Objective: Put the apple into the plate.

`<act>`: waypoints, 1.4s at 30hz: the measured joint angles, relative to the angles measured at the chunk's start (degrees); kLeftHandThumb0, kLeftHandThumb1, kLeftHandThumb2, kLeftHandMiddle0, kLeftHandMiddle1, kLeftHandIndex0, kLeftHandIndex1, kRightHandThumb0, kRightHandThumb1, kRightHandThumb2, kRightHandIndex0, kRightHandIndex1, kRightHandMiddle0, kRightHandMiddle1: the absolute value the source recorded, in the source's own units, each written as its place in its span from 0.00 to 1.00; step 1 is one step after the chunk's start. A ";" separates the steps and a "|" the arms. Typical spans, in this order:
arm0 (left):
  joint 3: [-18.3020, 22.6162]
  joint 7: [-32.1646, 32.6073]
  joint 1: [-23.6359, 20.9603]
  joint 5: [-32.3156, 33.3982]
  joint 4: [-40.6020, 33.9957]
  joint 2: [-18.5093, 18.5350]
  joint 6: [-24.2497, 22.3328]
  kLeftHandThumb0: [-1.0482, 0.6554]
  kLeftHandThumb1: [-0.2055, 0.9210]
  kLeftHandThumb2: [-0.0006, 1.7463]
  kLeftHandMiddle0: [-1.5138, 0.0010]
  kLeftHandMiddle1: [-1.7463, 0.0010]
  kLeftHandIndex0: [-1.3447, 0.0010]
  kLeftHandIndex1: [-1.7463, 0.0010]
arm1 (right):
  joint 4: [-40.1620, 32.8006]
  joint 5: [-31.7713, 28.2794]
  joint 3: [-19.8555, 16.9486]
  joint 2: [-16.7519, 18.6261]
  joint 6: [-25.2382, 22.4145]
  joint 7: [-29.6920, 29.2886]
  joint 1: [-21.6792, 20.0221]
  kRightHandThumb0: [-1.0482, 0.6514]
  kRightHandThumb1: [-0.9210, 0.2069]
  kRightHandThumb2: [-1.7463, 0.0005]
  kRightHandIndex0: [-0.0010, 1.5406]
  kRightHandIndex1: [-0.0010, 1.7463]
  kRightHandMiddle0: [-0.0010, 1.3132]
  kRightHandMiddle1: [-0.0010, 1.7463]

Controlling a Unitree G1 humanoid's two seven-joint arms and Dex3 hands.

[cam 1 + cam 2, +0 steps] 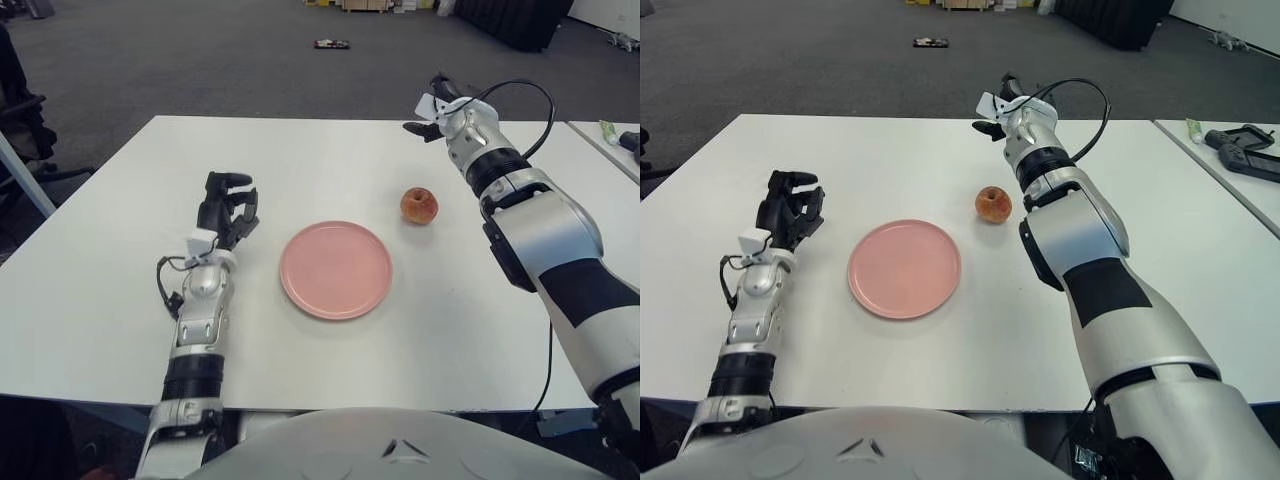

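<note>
Left eye, right hand (436,100): raised above the table's (330,150) far part; fingers are spread; holds nothing.
Left eye, apple (419,205): on the table, below and nearer than the right hand, apart from it; not yet grasped.
Left eye, pink plate (335,269): bare, left of apple, ready as target.
Right eye, left hand (790,215): fingers curled, holding nothing, in motion left of plate.
Right eye, apple: well clear of the right hand, just beside plate's far right rim.

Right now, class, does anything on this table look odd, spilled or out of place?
Nothing is spilled or damaged. The apple sits upright on the table, right of the empty plate, not touching it. The right hand is raised beyond the apple, holding nothing; the left hand shows left of the plate.
</note>
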State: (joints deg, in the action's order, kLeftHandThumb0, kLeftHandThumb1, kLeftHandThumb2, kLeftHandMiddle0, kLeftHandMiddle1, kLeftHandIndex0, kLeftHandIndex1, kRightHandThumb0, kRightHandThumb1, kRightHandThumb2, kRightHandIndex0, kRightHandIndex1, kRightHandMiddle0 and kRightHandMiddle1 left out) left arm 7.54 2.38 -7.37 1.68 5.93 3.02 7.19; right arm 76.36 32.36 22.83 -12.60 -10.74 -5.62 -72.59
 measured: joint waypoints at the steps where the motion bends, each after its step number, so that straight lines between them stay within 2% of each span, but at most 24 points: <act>1: -0.04 -0.23 -1.09 -0.03 0.30 0.32 -0.01 0.41 1.00 0.31 0.71 0.21 0.86 0.00 | -0.02 -0.02 -0.03 0.06 0.01 -0.17 0.18 0.18 0.22 0.56 0.00 0.21 0.00 0.19; 6: -0.06 -1.30 -5.98 -0.23 1.19 2.53 1.44 0.41 1.00 0.31 0.70 0.21 0.86 0.00 | -0.14 -0.22 -0.40 0.76 0.14 -0.92 1.75 0.18 0.22 0.57 0.00 0.23 0.00 0.20; 10: -0.06 -2.72 -7.43 0.02 2.11 3.72 4.44 0.41 1.00 0.31 0.70 0.21 0.86 0.00 | -0.48 -0.73 -1.09 1.23 0.14 -1.79 3.79 0.17 0.22 0.57 0.00 0.25 0.00 0.20; 19: -0.14 -4.69 -7.39 1.44 3.55 3.25 6.66 0.41 1.00 0.30 0.69 0.20 0.85 0.00 | -1.44 -2.60 -2.79 2.71 -0.21 -3.20 8.82 0.16 0.22 0.58 0.00 0.23 0.00 0.17; 29: -0.14 -5.86 -6.92 2.74 2.94 2.76 7.75 0.41 1.00 0.30 0.69 0.19 0.85 0.00 | -3.73 -4.20 -4.03 4.27 -2.60 -3.38 11.91 0.17 0.22 0.57 0.00 0.19 0.00 0.10; 42: 0.37 -6.30 -5.89 3.42 3.09 3.19 9.10 0.41 1.00 0.30 0.68 0.20 0.85 0.00 | -6.90 -6.03 -5.82 5.58 -3.61 -5.21 15.53 0.21 0.24 0.55 0.00 0.22 0.00 0.10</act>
State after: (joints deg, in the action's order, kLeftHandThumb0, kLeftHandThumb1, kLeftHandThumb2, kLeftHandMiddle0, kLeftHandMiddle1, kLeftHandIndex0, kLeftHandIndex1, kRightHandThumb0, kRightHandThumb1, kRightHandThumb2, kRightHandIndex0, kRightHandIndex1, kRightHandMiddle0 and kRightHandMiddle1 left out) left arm 7.90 -3.92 -13.26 5.10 9.02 6.21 16.28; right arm 69.46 26.33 17.01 -7.02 -14.35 -10.83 -57.06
